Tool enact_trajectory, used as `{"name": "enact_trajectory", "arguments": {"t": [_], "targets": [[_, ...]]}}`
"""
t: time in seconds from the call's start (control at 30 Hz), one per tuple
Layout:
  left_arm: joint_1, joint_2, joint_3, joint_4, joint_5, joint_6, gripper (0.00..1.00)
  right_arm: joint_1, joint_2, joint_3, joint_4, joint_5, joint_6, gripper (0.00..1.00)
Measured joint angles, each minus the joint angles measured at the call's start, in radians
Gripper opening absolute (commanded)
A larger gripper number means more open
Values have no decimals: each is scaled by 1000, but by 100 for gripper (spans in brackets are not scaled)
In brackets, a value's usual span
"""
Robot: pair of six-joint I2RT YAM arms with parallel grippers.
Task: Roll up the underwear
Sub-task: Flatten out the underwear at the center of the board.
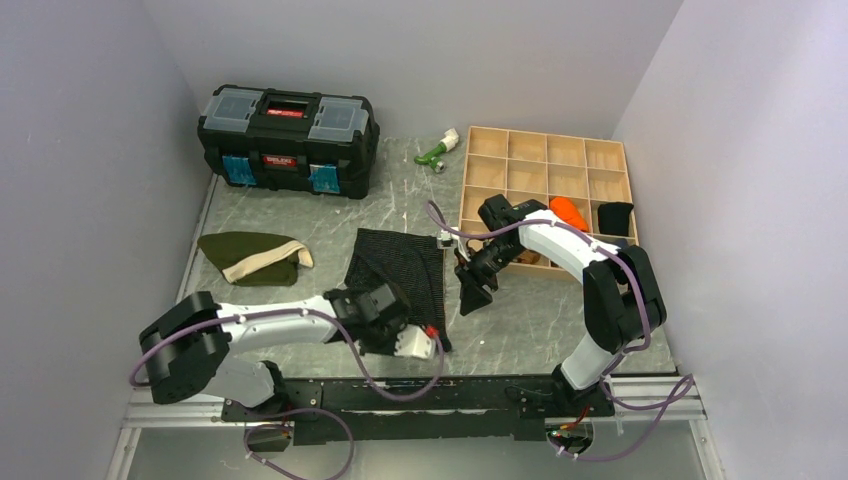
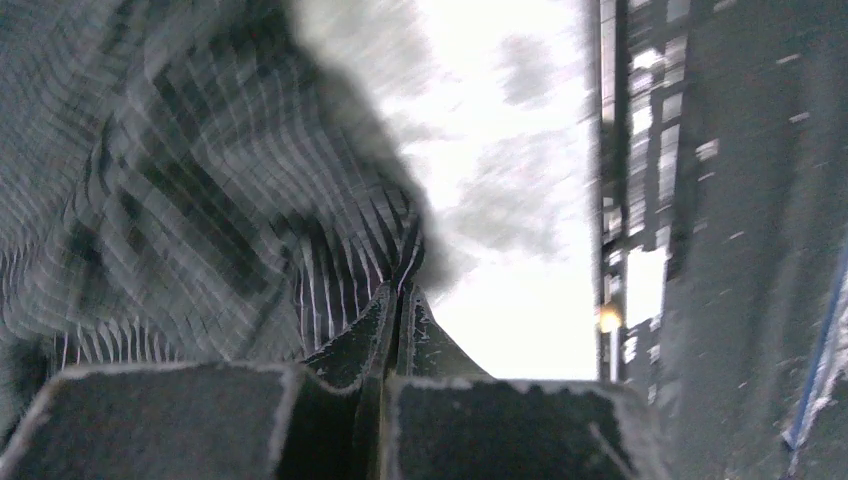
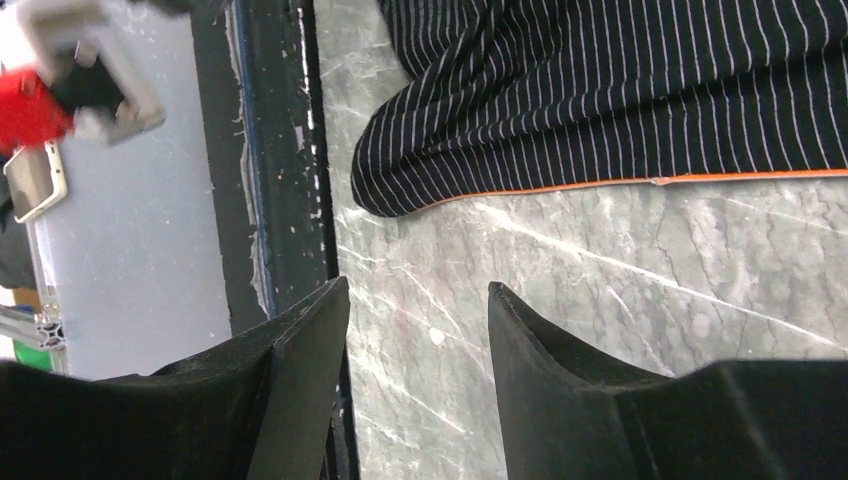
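The top external camera looked down from above and behind both arm bases [image 1: 250, 388] onto the whole table [image 1: 520, 330]. Each wrist camera peered past its own fingers [image 3: 300, 380], very close; all three caught the underwear [image 1: 400, 262].

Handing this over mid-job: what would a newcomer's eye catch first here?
The striped black underwear lies mid-table, its near edge pinched in the shut left pincer. The right pincer hangs open above the table beside it. At the back stand a black toolbox, left, and a wooden compartment tray, right.
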Motion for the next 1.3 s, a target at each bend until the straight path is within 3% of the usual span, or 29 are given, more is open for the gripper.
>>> {"name": "enact_trajectory", "arguments": {"t": [0.27, 0.47, 0.73, 0.93, 1.3], "targets": [[374, -73, 101, -107, 171, -12, 0, 59, 0, -42, 32, -58, -2, 55], [515, -72, 164, -150, 279, -38, 0, 137, -3, -95, 132, -66, 56, 54], [692, 54, 252, -189, 420, -92, 0, 201, -94, -197, 322, -45, 180, 52], [751, 191, 341, -237, 468, -119, 0, 273, -177, -234, 425, 31, 229, 51], [770, 352, 474, -297, 504, -172, 0, 413, -178, -259, 523, 207, 300, 50]]}}
